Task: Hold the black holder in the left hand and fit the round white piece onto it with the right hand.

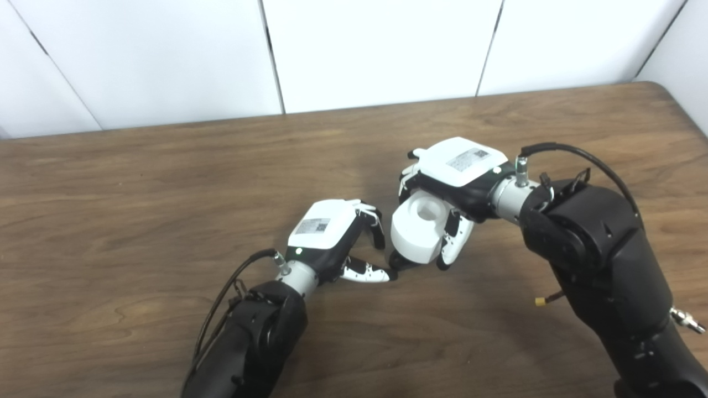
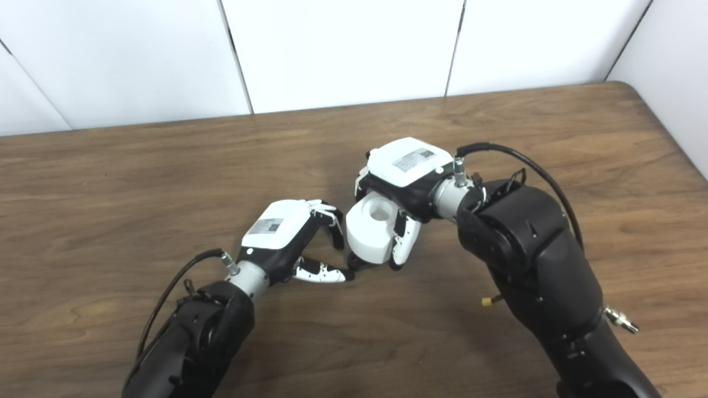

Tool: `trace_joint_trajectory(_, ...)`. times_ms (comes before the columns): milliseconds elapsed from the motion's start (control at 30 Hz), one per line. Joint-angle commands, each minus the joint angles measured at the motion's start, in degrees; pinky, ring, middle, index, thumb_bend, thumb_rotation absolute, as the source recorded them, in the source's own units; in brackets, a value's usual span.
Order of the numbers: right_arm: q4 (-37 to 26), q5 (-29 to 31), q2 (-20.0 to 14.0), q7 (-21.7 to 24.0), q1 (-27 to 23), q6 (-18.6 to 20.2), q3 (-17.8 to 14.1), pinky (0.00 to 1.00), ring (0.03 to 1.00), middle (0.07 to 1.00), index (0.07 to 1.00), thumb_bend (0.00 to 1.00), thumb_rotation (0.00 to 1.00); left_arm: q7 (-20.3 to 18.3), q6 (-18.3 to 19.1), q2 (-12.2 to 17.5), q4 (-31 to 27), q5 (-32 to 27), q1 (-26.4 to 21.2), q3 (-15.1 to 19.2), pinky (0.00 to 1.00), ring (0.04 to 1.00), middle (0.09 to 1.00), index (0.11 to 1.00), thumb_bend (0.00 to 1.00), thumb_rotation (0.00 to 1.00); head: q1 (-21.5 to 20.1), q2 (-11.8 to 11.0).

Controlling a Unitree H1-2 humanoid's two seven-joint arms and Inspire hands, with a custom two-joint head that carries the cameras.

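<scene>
Both my hands meet near the middle of the wooden table [image 1: 138, 221], low over its surface. My right hand [image 1: 453, 171] comes in from the right, palm down, its fingers [image 1: 408, 179] curled over the far side of the round white piece [image 1: 417, 229] and its thumb [image 1: 454, 243] by the near side, opening to let the piece go. The piece is a thick white cylinder with a round recess in its top face, tilted a little toward my left hand. A small dark part shows under its lower edge, touching the table; whether that is the black holder [image 1: 399, 260] I cannot tell for sure. My left hand [image 1: 326, 232] sits just beside the piece on its left, back of the hand up. Its fingers [image 1: 376, 224] bend down near the white piece, the thumb [image 1: 368, 272] stretches along the table toward the dark part beneath. I cannot tell whether this hand grips anything. White wall panels [image 1: 376, 50] stand behind the table.
</scene>
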Motion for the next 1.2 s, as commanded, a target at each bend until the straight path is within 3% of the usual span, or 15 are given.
trace_joint_trajectory(0,-2.2,0.0,0.2,-0.3,-2.5,0.5,-1.2,0.84,0.981,0.872,0.701,1.0,0.27,-1.7,1.3,0.4,0.3,1.4,0.4,-0.3,0.91,0.89,0.791,0.485,0.52,0.05,-0.1,0.1)
trace_joint_trajectory(233,-2.8,1.3,0.3,1.5,-4.0,1.5,-2.0,0.85,0.997,0.897,0.734,1.0,0.29,-1.4,1.4,0.2,0.6,0.8,0.6,0.0,0.91,0.89,0.788,0.485,0.52,0.05,0.0,-0.1)
trace_joint_trajectory(600,-3.5,4.5,-1.4,7.0,-7.7,5.7,-2.5,0.98,1.0,0.981,0.867,1.0,0.33,-1.2,1.3,0.4,0.6,0.7,0.9,0.4,0.91,0.883,0.784,0.485,0.52,0.05,0.3,-0.3)
trace_joint_trajectory(867,-4.7,8.3,-8.2,7.9,-11.9,15.7,3.2,1.0,1.0,1.0,0.906,1.0,0.33,-2.2,2.0,0.9,-0.7,1.4,1.3,0.6,0.89,0.867,0.78,0.493,0.52,0.07,0.6,-0.6)
trace_joint_trajectory(967,-4.9,9.9,-10.5,7.9,-13.8,17.7,4.9,1.0,1.0,1.0,0.909,1.0,0.35,-3.5,2.6,1.3,-1.6,1.5,1.5,0.8,0.89,0.866,0.78,0.495,0.52,0.08,0.8,-0.6)
trace_joint_trajectory(1000,-4.9,10.4,-10.8,7.9,-14.1,17.8,4.8,1.0,1.0,1.0,0.907,1.0,0.35,-3.9,2.8,1.5,-2.0,1.6,1.6,0.8,0.89,0.866,0.781,0.565,0.7,0.15,0.8,-0.6)
trace_joint_trajectory(1033,-4.9,11.0,-11.1,7.9,-14.4,17.9,4.5,1.0,1.0,1.0,0.906,1.0,0.35,-4.3,3.0,1.7,-2.4,1.6,1.7,0.8,0.89,0.867,0.781,0.604,0.8,0.2,0.8,-0.6)
trace_joint_trajectory(1067,-4.9,11.6,-11.5,7.9,-14.7,17.9,4.3,0.99,1.0,1.0,0.904,1.0,0.36,-4.9,3.2,1.9,-3.0,1.6,1.8,0.9,0.89,0.87,0.784,0.633,0.86,0.23,0.8,-0.7)
trace_joint_trajectory(1167,-4.8,13.5,-12.2,8.0,-15.4,17.9,3.3,0.98,1.0,1.0,0.908,1.0,0.38,-6.8,3.9,2.6,-4.7,0.9,2.2,1.3,0.89,0.874,0.793,0.674,0.91,0.29,1.0,-0.7)
